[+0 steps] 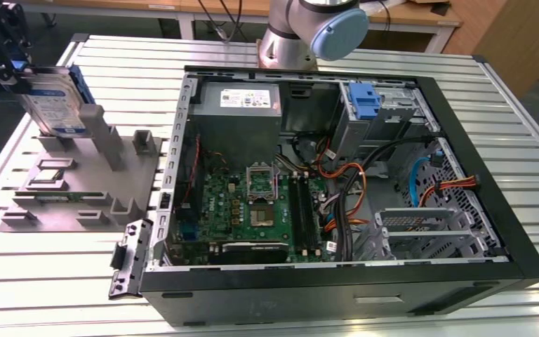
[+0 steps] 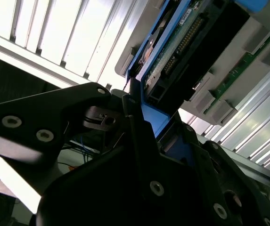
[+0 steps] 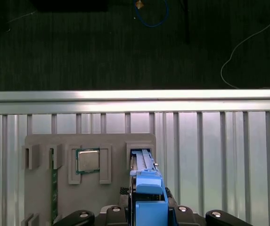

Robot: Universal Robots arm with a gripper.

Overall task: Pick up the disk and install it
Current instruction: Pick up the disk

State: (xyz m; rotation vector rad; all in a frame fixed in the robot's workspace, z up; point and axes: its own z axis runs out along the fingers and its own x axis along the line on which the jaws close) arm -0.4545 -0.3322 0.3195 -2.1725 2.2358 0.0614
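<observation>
Black gripper (image 1: 17, 69) clamped on the upright disk (image 1: 56, 105) at the exterior view's left.
In the first wrist view the disk's smooth blue plastic frame sits pinched between matte black jaws. Its flat silver body stands on edge at a slot of the blocky grey holder (image 3: 111, 143). The holder also cradles a square, metal-capped chip (image 3: 87, 160). Beyond lie the ribbed aluminium table (image 3: 219, 150) and a dark floor (image 3: 78, 47).

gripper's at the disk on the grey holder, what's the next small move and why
Probably a short straight lift: the gripper looks shut on the disk, which stands upright at the grey holder, beside the open computer case. Lifting straight should clear the holder's uprights before moving sideways.
</observation>
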